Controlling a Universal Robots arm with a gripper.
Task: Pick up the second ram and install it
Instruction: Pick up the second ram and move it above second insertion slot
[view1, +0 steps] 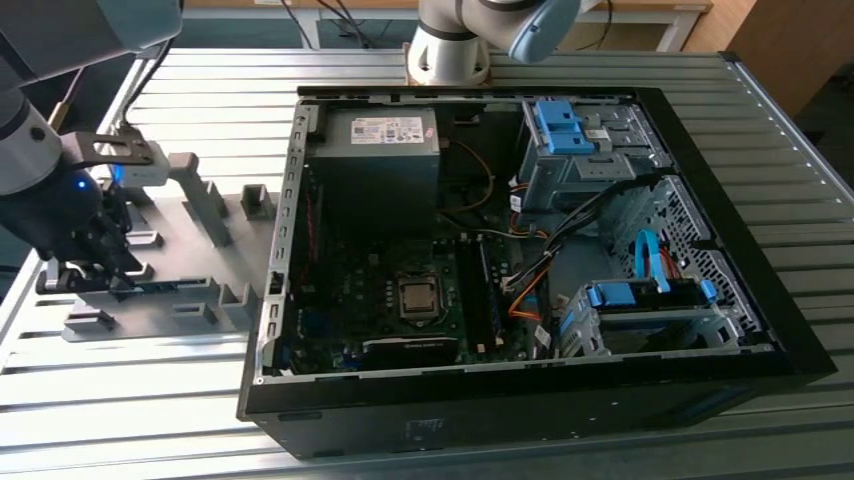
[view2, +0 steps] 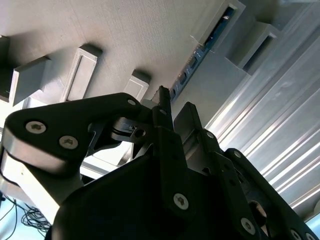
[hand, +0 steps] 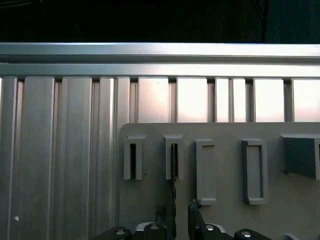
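Note:
The second ram (hand: 174, 170) stands on edge in a slotted grey block on the grey fixture plate (hand: 225, 220); in the second wrist view its blue board (view2: 200, 50) runs from the block toward the fingers. My gripper (hand: 177, 212) sits low over the plate and straddles the ram, open, with a finger on each side and a small gap to the board. In the exterior view the gripper (view1: 96, 272) is at the plate's edge on the exterior view's left, well away from the computer case (view1: 400, 425).
The open black case holds the motherboard with its processor socket (view1: 418, 297), a power supply (view1: 380, 140), loose cables and blue drive clips (view1: 561, 125). Several other grey blocks (hand: 255, 170) rise from the fixture plate. Ribbed aluminium table (hand: 60, 150) surrounds everything.

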